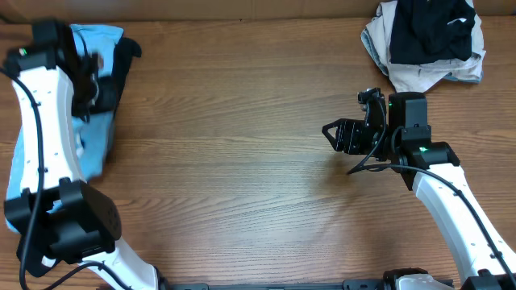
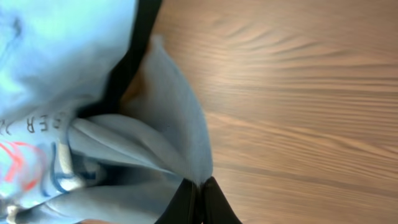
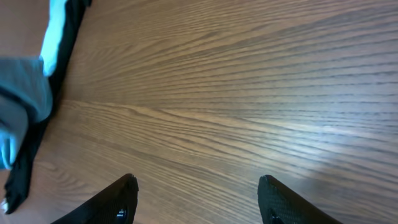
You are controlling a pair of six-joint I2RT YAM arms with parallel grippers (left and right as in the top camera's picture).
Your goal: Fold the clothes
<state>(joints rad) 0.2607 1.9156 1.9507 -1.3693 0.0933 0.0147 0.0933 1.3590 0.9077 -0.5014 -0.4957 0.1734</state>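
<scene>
Over at the far left of the brown wood-grain table (image 1: 242, 169), the light-blue cotton T-shirt (image 1: 98, 133) lies crumpled, partly hidden under the white left arm (image 1: 40, 121). A long black garment (image 1: 122, 64) runs along the shirt's right edge, touching it.

The left end effector (image 2: 201, 191) is clamped tight on a raised fold of the T-shirt. In the left wrist view the blue cloth runs straight into the spot where the two black fingers (image 2: 185, 205) meet. The pink-red and white chest lettering (image 2: 18, 165) is bunched up off to one side. A strip of the long black garment passes behind that fold.

The right end effector (image 3: 198, 183) is over bare wood in the right half of the table, well apart from the T-shirt and pointing towards it. Its fingers stand wide apart with nothing between them. From its wrist view, blue and black cloth show only at the left edge.

In the far right corner sits a separate heap, with a rumpled beige garment (image 1: 407, 76) underneath and crumpled black clothing (image 1: 431, 28) on top. Neither arm touches it.
</scene>
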